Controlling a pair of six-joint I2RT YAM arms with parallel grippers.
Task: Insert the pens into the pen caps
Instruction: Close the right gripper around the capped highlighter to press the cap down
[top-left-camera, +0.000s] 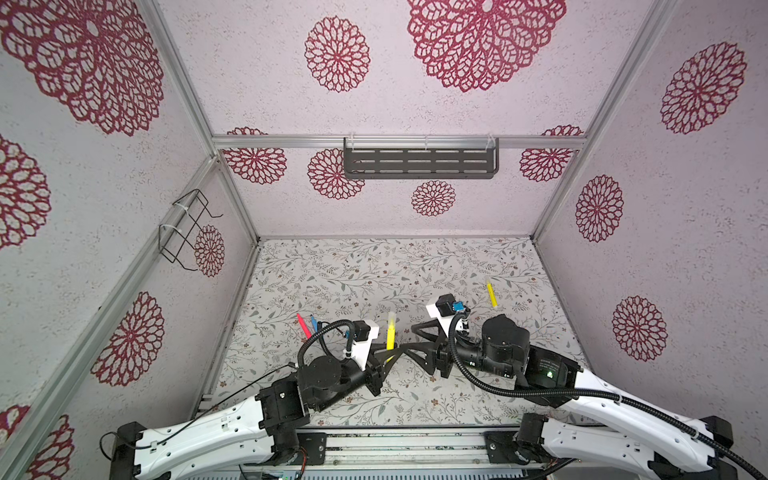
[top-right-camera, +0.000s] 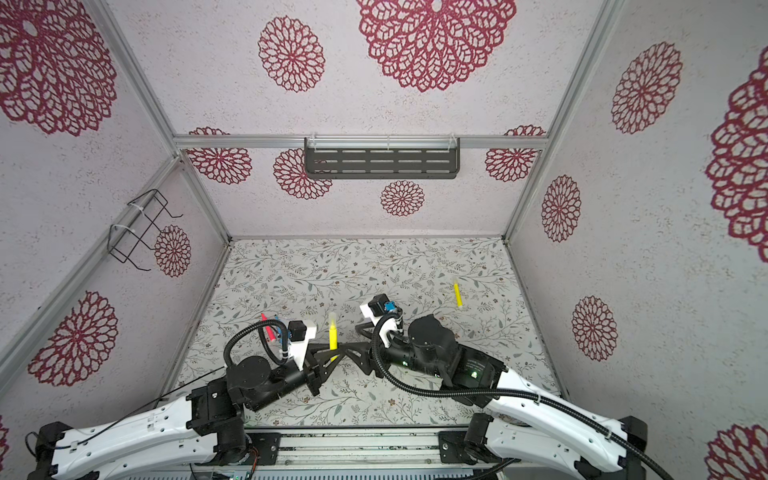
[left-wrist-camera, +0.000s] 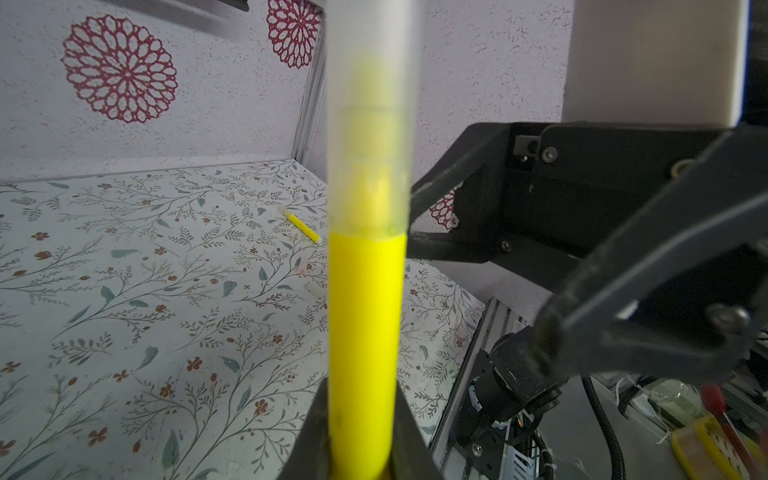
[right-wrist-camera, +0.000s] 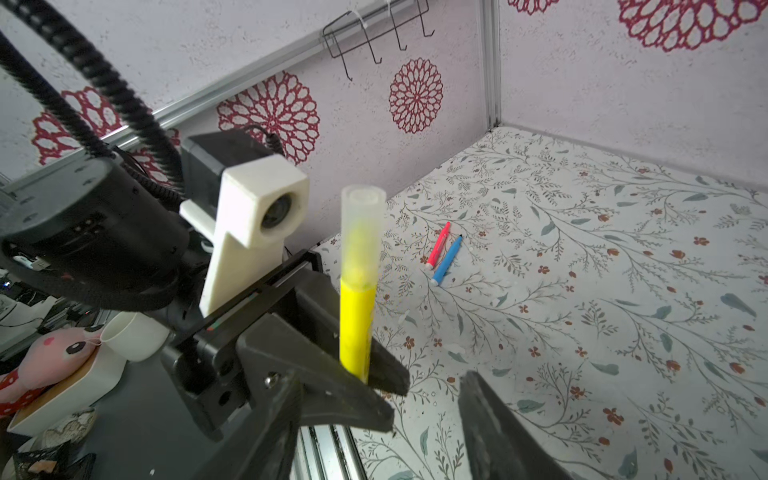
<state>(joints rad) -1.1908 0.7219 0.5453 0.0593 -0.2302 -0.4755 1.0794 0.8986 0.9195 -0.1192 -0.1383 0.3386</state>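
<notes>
Spanning the booth floor: floral table. Left gripper is clenched on the held yellow pen, which stands upright above the table, near front middle. Right gripper is just beside it, jaws spread, grasping nothing. Second yellow pen lies flat at right, well apart. Pink-red pen and blue pen lie side by side at left. Clear cap sits over the held yellow pen's top end.

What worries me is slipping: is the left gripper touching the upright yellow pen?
Touching. The left wrist view shows the left gripper shut on the upright yellow pen, fingers against both sides.
</notes>
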